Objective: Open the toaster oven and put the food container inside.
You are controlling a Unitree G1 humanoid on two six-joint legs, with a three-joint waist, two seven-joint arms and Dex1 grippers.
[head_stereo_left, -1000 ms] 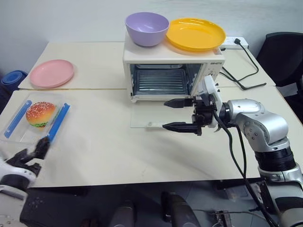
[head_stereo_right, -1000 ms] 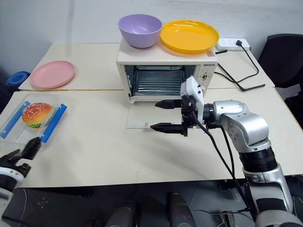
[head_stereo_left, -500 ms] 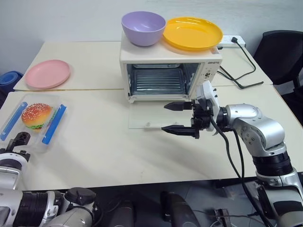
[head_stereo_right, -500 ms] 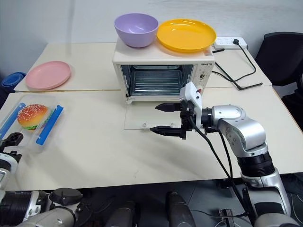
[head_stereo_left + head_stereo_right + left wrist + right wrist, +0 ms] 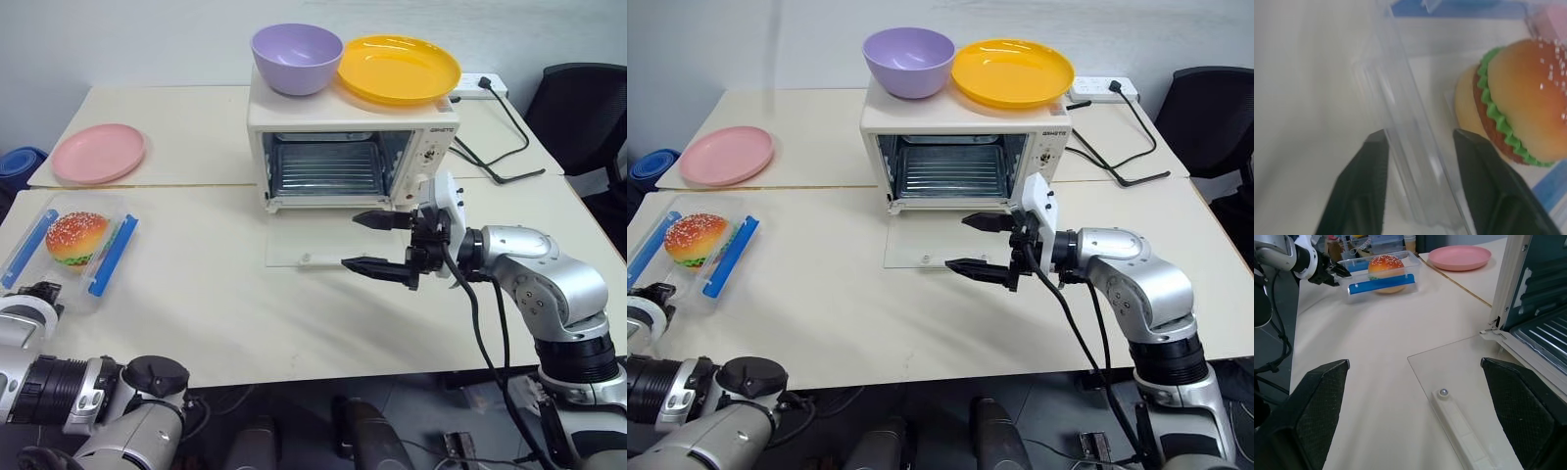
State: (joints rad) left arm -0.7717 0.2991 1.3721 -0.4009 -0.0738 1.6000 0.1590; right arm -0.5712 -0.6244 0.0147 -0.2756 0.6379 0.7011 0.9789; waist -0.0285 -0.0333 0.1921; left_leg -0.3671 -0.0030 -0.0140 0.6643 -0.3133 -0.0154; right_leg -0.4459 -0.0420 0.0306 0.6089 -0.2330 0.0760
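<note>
left hand (image 5: 1420, 147) apparently astride food container (image 5: 1415, 161) wall

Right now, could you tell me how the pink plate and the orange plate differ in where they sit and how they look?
The pink plate lies flat on the table at its far left corner; the orange plate rests on top of the toaster oven, beside the purple bowl. The pink plate stands alone with bare tabletop around it; the orange plate overhangs the oven's edge. The orange plate looks somewhat larger and deeper. Both are round, plain and empty.
</note>
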